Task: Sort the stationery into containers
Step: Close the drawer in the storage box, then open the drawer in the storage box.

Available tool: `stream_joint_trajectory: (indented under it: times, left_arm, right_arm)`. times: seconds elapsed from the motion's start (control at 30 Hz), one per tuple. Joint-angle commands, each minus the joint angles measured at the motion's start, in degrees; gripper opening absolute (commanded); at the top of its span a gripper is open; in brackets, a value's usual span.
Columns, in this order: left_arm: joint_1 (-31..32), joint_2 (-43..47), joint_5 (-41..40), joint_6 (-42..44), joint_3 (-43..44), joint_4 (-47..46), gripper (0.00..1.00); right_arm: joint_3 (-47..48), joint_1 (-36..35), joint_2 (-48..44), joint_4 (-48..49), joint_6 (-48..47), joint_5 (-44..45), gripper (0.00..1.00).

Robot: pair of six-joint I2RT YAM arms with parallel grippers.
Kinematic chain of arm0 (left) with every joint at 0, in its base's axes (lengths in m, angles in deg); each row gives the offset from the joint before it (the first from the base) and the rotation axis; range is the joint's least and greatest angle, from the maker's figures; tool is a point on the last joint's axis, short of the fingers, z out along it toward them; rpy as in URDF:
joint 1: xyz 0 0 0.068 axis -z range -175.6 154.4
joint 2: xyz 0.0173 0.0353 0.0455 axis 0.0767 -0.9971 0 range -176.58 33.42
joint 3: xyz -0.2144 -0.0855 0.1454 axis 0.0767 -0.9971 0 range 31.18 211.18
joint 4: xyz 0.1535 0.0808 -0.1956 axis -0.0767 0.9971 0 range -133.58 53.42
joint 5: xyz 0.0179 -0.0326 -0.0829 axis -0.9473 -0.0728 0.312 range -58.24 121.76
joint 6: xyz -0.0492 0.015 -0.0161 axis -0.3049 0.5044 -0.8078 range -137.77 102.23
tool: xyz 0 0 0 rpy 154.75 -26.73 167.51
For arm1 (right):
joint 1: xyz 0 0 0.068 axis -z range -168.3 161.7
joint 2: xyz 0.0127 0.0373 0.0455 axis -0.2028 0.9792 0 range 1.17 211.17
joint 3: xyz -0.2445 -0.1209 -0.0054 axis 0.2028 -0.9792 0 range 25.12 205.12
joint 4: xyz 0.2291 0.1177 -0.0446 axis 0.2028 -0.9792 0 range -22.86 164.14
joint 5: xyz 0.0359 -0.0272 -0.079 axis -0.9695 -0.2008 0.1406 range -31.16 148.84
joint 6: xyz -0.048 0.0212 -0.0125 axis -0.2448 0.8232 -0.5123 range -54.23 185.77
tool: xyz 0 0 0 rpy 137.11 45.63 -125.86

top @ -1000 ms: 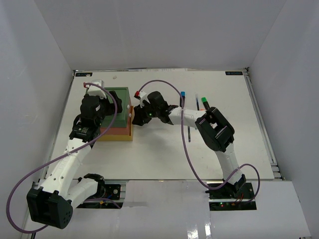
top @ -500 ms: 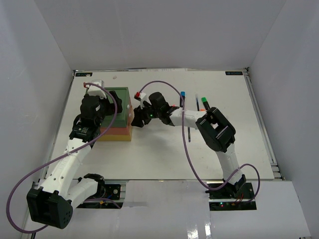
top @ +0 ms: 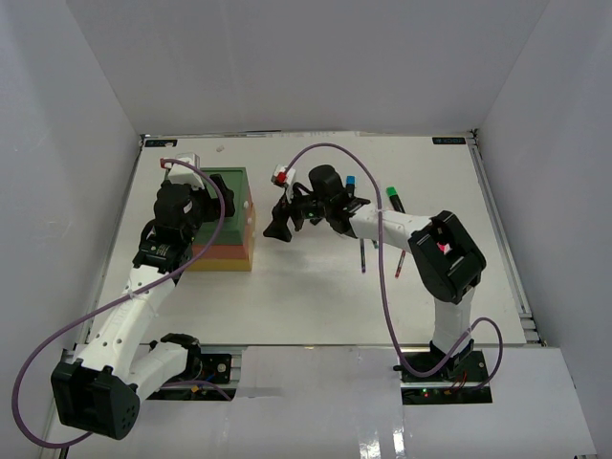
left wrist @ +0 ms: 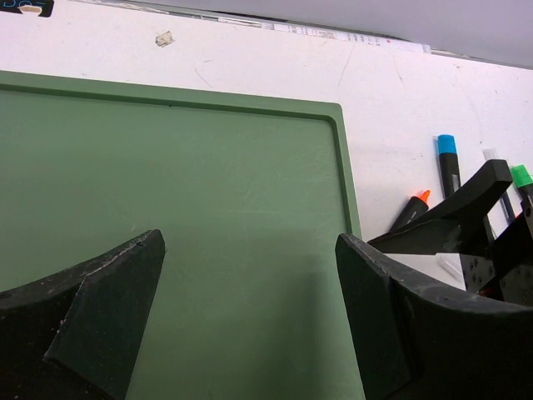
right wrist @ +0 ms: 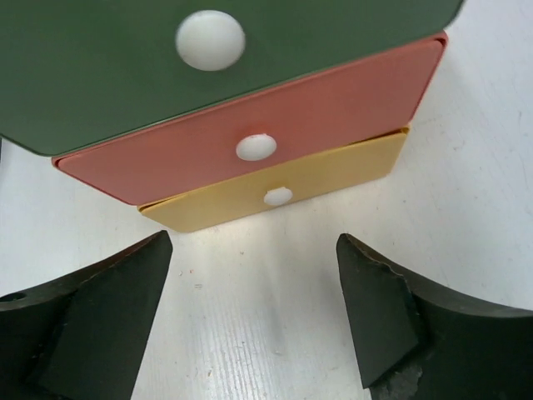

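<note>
The left claw (left wrist: pixel 248 254) hangs released over the drawer stack's (top: pixel 234 196) green top. The right claw (right wrist: pixel 254 254) stands released, empty, facing its three fronts. A green-capped highlighter (top: pixel 393 198) lies on the surface (top: pixel 316 287), well right of the stack.

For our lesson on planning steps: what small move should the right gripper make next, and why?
Probably ease the right gripper forward onto the white knob of the red drawer. Its jaws stand open and empty facing the drawer stack, every drawer looks shut, and highlighters lie out on the table.
</note>
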Motion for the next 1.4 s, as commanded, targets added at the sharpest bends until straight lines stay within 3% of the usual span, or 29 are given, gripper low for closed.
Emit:
stream_joint_trajectory:
  times: [0.0, 0.33, 0.7, 1.37]
  left_arm:
    - [0.0, -0.8, 2.4, -1.3, -0.4, 5.3, 0.94]
    - [0.1, -1.0, 2.3, -1.2, -0.5, 5.3, 0.95]
    - [0.0, -1.2, 2.3, -1.0, -0.5, 5.3, 0.95]
    - [0.0, -1.3, 2.2, -1.1, -0.5, 5.3, 0.95]
  right_arm:
    - [2.0, -0.4, -0.3, -0.7, -6.4, -4.9, 0.87]
    - [7.6, -0.1, 3.8, -0.8, -13.4, -9.1, 0.92]
    - [14.4, 0.0, 8.8, -2.6, -14.8, -14.0, 0.94]
    - [20.4, -0.9, 14.8, -3.2, -13.7, -16.0, 0.7]
